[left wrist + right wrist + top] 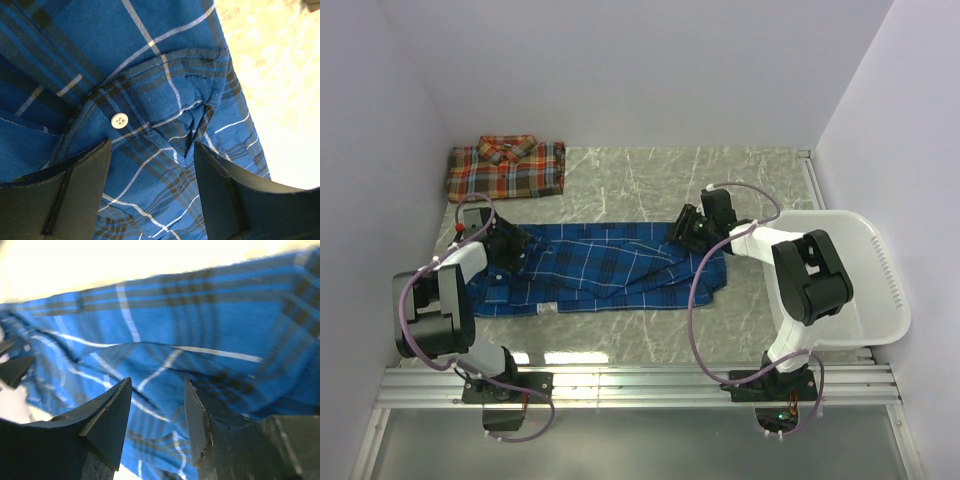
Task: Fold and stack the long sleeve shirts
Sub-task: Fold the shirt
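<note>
Blue plaid woven shirt (pixel 610 268) lies rumpled, lengthwise on the veined, marble-pattern desk (pixel 720 180). Red-orange plaid shirt (pixel 506 168) sits folded rectangular at the far-left corner. Left pincer (pixel 152 150) is spread over the white cuff button (pixel 119 120). Right pincer (pixel 157 390) is spread above wrinkled cloth.

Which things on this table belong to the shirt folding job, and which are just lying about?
Belongs to the job:
blue plaid shirt
red-orange plaid shirt

Just lying about:
white basket
</note>
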Controlling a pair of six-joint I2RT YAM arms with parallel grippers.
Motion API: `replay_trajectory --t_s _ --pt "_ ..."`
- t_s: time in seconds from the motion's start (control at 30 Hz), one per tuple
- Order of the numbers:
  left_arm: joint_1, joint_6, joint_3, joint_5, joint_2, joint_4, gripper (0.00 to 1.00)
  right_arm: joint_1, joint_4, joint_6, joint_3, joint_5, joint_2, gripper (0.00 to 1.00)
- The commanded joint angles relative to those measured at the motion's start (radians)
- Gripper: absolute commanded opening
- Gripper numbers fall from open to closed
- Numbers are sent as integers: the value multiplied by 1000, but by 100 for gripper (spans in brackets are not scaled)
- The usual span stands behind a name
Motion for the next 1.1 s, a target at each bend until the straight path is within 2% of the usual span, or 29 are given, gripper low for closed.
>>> replay_trajectory --t_s 0.0,0.2,0.4,0.5,0.57,0.67,0.83,1.07 --pt "21 -10 -23 -7 2 23 73 -21 -53 -1 -7 98 -5 53" --pt "47 12 -25 28 -50 -3 75 -50 -195 -60 24 233 -60 54" --pt "44 143 119 -13 -145 -122 83 8 -356 -154 105 364 -182 56" --pt "15 234 185 -79 -176 -199 87 82 -452 -175 122 404 -234 67" --pt "-9 286 216 -105 -179 -219 90 120 -541 -174 133 418 -252 70" --pt "-81 355 277 -159 -156 -247 92 208 -618 -144 101 435 -275 72" --pt "-224 411 393 -283 -25 -309 93 286 -617 -73 -11 362 -331 71" --pt "-249 388 471 -309 195 -343 91 292 -577 -60 -71 338 -260 71"
